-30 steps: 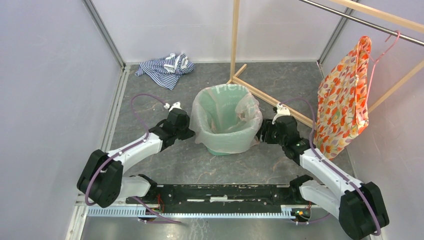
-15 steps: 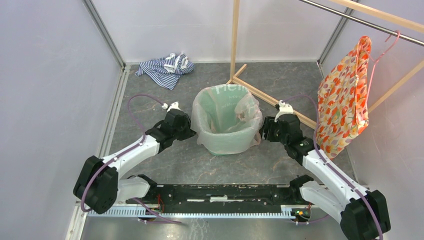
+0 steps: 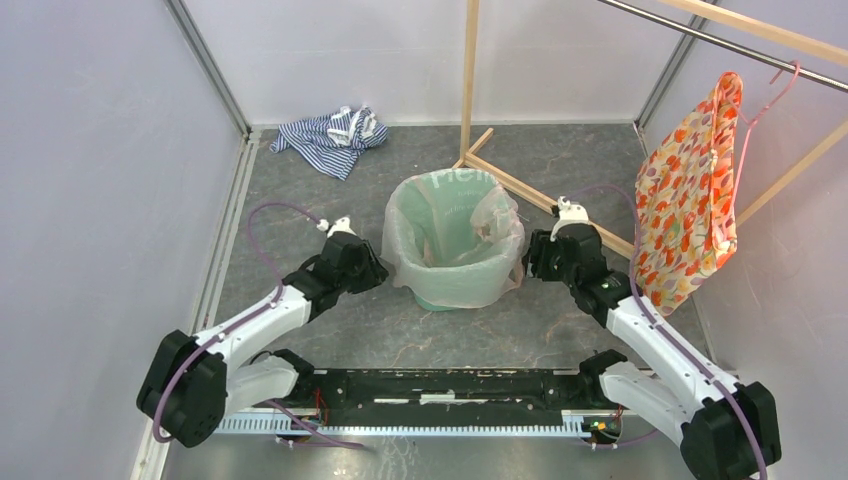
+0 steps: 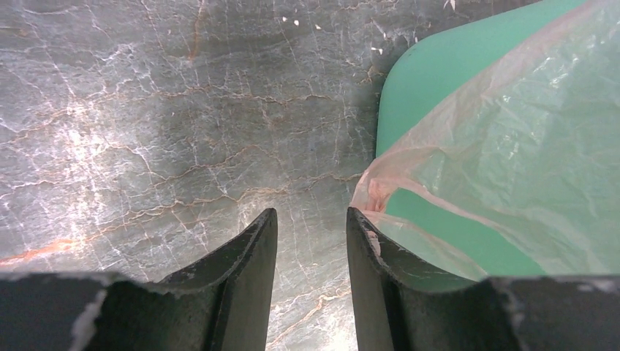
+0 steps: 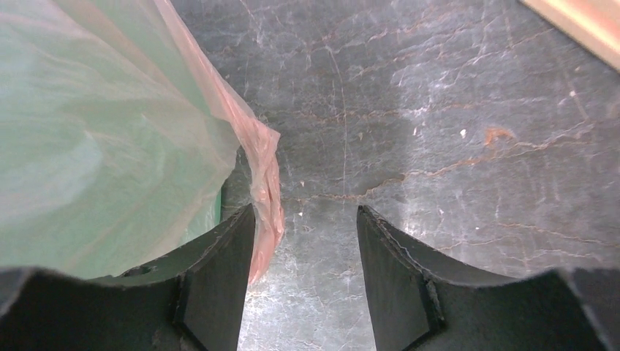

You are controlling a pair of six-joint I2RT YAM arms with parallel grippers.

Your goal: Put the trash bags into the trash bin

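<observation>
The mint-green trash bin [image 3: 432, 299] stands upright mid-floor, lined by the pale pink translucent trash bag [image 3: 490, 268], whose edge drapes over the rim and down the outside. My left gripper [image 3: 376, 268] sits low by the bin's left side. In the left wrist view, the left gripper [image 4: 311, 216] is open over bare floor, with the bag [image 4: 512, 146] and bin [image 4: 424, 88] just beyond its right finger. My right gripper [image 3: 528, 262] is at the bin's right side. The right wrist view shows this gripper [image 5: 305, 216] open, a hanging fold of bag [image 5: 265, 179] brushing its left finger.
A blue-white striped cloth [image 3: 330, 135] lies at the back left. A wooden rack post [image 3: 468, 80] and its floor beam [image 3: 540, 196] stand behind and to the right of the bin. An orange floral garment [image 3: 690, 200] hangs on a pink hanger [image 3: 762, 105] at the right.
My left gripper has opened, let go of the bag's edge and drawn back from the bin toward the near left. The right gripper has barely shifted and stays open.
</observation>
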